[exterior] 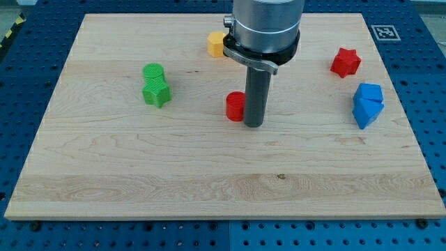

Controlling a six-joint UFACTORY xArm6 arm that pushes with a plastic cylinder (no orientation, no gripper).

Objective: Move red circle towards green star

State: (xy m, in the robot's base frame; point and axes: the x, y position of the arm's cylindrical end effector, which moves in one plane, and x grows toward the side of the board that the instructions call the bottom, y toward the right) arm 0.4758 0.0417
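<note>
tip (254, 125) | red circle (235, 106) touching on view's left | green star (157, 93) further left

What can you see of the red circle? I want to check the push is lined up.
The red circle is a small, glossy, plastic-looking cylinder standing flat on the wooden board near its middle. My tip sits at its right side, hiding that edge, apparently touching. The green star lies well to the view's left.

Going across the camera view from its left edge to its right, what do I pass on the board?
Green blocks, a circle stacked against the green star (same column, order unclear) → yellow block → red circle → my tip, just right of the red circle → red star → two blue blocks.
</note>
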